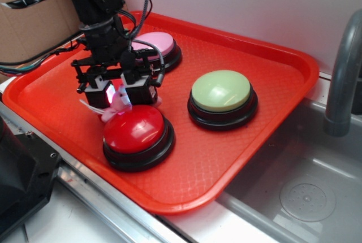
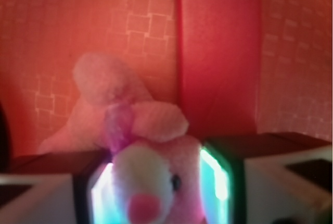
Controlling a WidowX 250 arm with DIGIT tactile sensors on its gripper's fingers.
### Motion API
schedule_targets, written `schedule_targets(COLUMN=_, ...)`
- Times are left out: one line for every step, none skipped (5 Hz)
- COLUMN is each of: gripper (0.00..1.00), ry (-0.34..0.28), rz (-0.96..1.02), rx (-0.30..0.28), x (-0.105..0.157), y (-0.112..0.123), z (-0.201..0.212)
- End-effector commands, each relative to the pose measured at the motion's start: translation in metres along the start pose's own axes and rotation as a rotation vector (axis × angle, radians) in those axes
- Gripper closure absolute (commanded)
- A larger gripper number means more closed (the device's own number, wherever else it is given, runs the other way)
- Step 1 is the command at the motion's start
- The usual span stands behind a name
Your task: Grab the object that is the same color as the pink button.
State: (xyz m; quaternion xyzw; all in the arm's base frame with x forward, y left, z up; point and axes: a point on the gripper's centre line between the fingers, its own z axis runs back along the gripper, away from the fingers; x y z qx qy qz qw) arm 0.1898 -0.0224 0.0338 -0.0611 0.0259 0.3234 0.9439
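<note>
A small pink plush animal (image 1: pixel 120 99) sits between my gripper's (image 1: pixel 120 93) two fingers, just behind the red button (image 1: pixel 137 134). In the wrist view the plush (image 2: pixel 156 182) fills the gap between the glowing finger pads (image 2: pixel 214 179), its white snout and red nose facing the camera, its body trailing onto the tray. The jaws are shut on it. The pink button (image 1: pixel 156 46) stands behind the gripper at the tray's back, partly hidden by the arm.
A red tray (image 1: pixel 271 73) holds all three buttons; a pale green button (image 1: pixel 222 96) stands to the right. A grey sink basin (image 1: pixel 305 186) and faucet pipe (image 1: pixel 342 73) lie to the right. A black box (image 1: pixel 20 175) sits at front left.
</note>
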Motion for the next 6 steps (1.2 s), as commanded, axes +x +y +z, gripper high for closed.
schedule_targets(gripper=1.0, ry=-0.138, rz=-0.003, rx=0.029, x=0.004, y=-0.003, z=0.05)
schedule_targets(gripper=1.0, ry=-0.181, rz=-0.065, rx=0.091, x=-0.001, y=-0.008, z=0.08)
schedule_targets(gripper=1.0, ry=-0.201, rz=-0.156, rx=0.145, x=-0.003, y=-0.012, z=0.115)
schedule_targets(gripper=1.0, ry=-0.252, rz=-0.181, rx=0.192, x=-0.005, y=-0.014, z=0.145)
schedule_targets(gripper=1.0, ry=-0.304, rz=-0.132, rx=0.16, x=-0.008, y=-0.007, z=0.161)
schedule_targets(gripper=1.0, ry=-0.299, rz=-0.096, rx=0.169, x=-0.006, y=-0.002, z=0.161)
